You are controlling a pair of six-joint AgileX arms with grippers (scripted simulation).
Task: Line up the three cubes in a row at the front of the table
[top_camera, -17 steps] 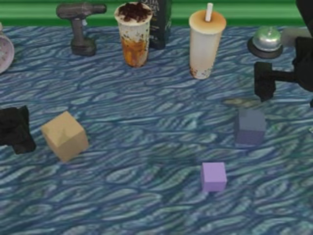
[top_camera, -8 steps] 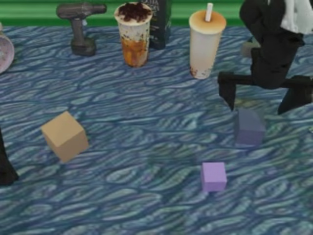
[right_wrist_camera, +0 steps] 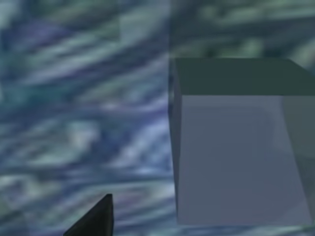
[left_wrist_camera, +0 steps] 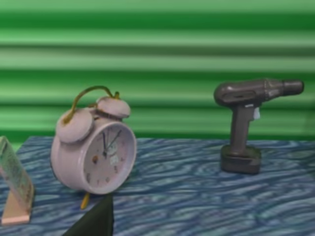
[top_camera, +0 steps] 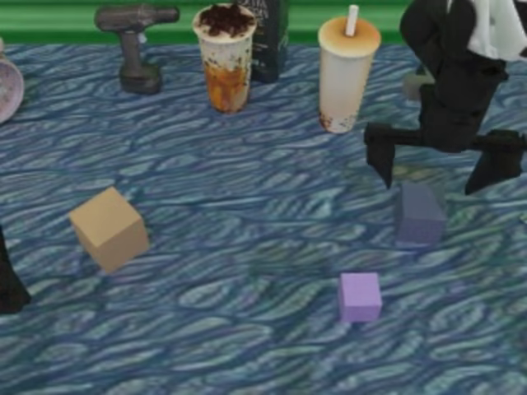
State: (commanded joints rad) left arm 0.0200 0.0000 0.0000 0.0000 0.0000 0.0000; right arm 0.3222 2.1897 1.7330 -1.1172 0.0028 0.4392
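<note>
I see the surface (top_camera: 247,346), blue and teal with a wavy pattern and a green strip along its far edge, carrying all 3 cubes apart from one another. My right gripper (top_camera: 436,164) hangs over the right side, its jaws spread wide and holding nothing, 1 finger to either side above the slate cube (top_camera: 420,216); from the right wrist view that cube (right_wrist_camera: 236,152) fills much of the frame, resting flat on the pattern, and I cannot tell whether the fingers have reached its level. My left arm (top_camera: 8,276) is parked at the left edge, where only a dark part of it shows, so I cannot tell how its jaws stand. The tan cube (top_camera: 109,228), the largest of the 3, sits on the left side, turned at an angle to the surface edges. The light-purple cube (top_camera: 360,297), the smallest, lies nearer the front, just left of the slate one. Along the far edge stand a drill (top_camera: 136,45), 2 drink cups (top_camera: 224,59) and a dark carton (top_camera: 270,41). The left wrist view shows a pink alarm clock (left_wrist_camera: 93,152) near the drill.
</note>
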